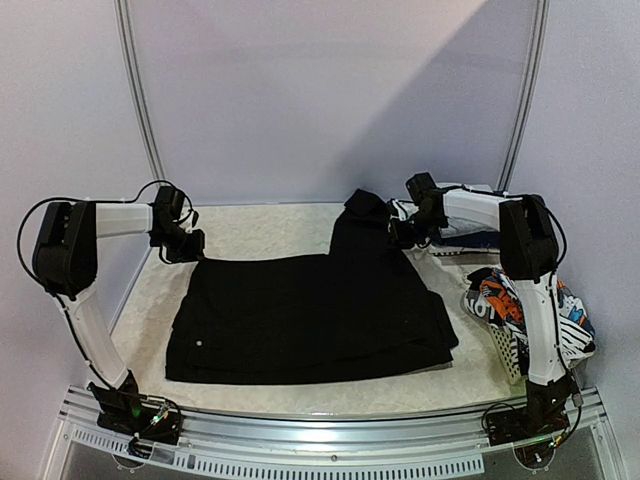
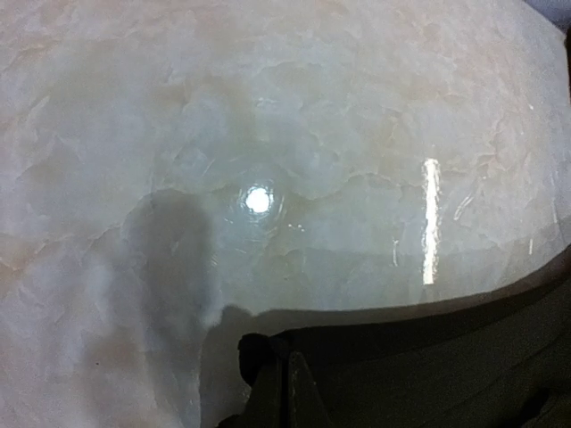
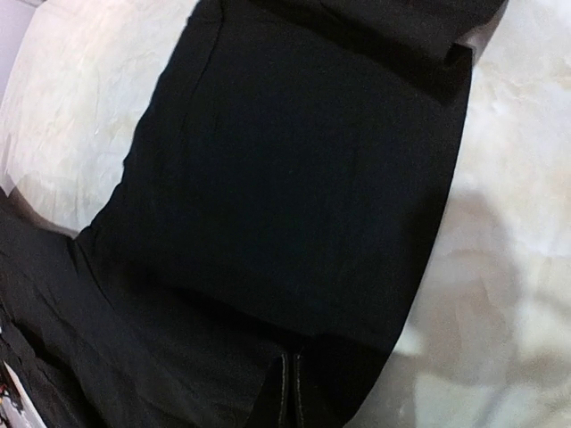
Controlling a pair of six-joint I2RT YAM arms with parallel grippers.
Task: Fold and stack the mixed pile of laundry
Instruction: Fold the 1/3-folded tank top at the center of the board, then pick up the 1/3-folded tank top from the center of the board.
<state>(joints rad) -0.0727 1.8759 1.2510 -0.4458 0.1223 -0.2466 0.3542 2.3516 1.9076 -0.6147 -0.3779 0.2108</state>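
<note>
Your top (image 1: 310,315) is plain black, your bench (image 1: 260,228) mottled cream, the basket (image 1: 506,350) white lattice, and the cloth (image 1: 497,297) in it printed orange, black and white

Cream marbled table (image 1: 250,225), white lattice basket (image 1: 507,348) at right edge

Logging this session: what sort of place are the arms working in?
Likely a lab test booth, not a home: bare white walls, straight metal poles, and a pale tabletop with a black garment and a laundry basket.
</note>
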